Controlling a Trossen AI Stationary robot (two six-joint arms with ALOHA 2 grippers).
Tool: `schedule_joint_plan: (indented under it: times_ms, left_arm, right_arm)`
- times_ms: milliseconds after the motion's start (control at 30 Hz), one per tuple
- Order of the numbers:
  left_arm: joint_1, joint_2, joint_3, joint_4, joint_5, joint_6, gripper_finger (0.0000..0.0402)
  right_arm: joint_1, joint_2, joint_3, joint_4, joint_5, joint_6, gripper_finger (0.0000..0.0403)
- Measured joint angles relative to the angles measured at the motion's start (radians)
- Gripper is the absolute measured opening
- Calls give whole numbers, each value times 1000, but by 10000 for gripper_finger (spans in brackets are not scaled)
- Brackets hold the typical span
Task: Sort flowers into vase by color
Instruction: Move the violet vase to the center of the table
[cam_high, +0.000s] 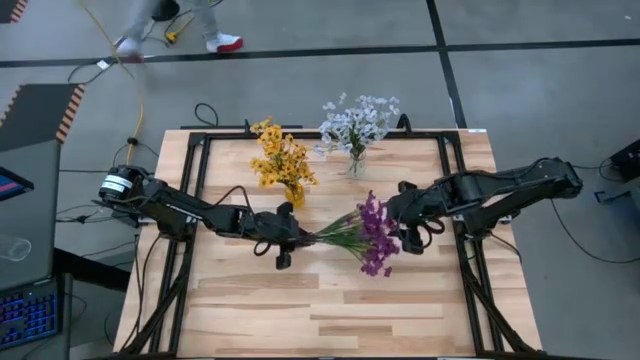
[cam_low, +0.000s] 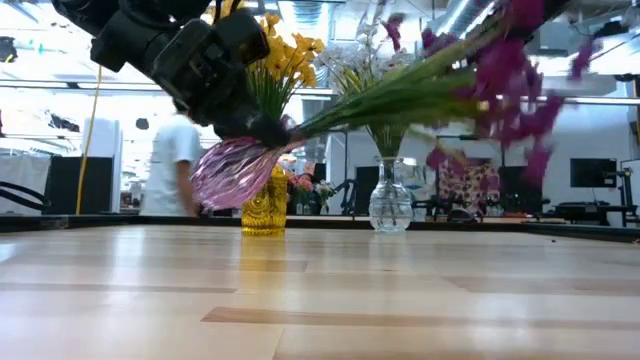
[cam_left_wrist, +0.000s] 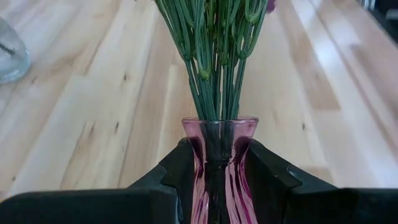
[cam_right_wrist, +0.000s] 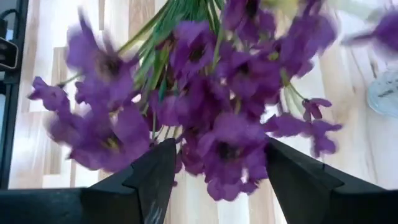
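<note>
Closest to the low camera is just bare wooden table (cam_low: 320, 300), and hanging above it is the purple vase (cam_low: 228, 172), tipped way over on its side and off the table, pinched at the neck by the left gripper (cam_left_wrist: 217, 163), whose fingers are pressed against the glass on both sides. The purple flowers (cam_high: 375, 235) are already in it, stems fanning out of the mouth toward the right arm. The right gripper (cam_right_wrist: 214, 171) sits right at the blossoms with its fingers spread wide and nothing pinched between them, petals just spilling into the gap. If the plan is to tidy or seat that bunch, I'd say the left arm should bring the vase back upright first, since tilted like this the stems could slide out, and the right should grab down on the green stems rather than the blossoms, which look floppy and easy to crush. Farther back, the yellow vase (cam_low: 264, 205) stands upright with the yellow flowers (cam_high: 280, 158) in it, and just beside it the clear glass vase (cam_low: 390, 200) holds the white flowers (cam_high: 358, 122). So by my read all three colors are sorted, and only the purple vase needs setting down.
</note>
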Motion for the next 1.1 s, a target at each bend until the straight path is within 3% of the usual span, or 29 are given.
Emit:
schedule_joint_plan:
  times_ms: [200,367,633,867,1100]
  left_arm:
    - [-1,0,0,82,-47,-54,100]
    - [-26,0,-9,190,-128,-67,100]
    - [-72,0,-14,295,-237,-67,100]
    - [-96,3,-14,343,-300,-66,100]
    - [-104,128,-14,554,-309,-41,100]
  right_arm:
    - [-5,0,91,-133,11,0,269]
    - [-5,-4,145,-225,89,-2,269]
    - [-5,-103,154,-244,156,-28,269]
    - [-5,-202,154,-245,287,-7,269]
    - [-1,-245,154,-306,294,28,269]
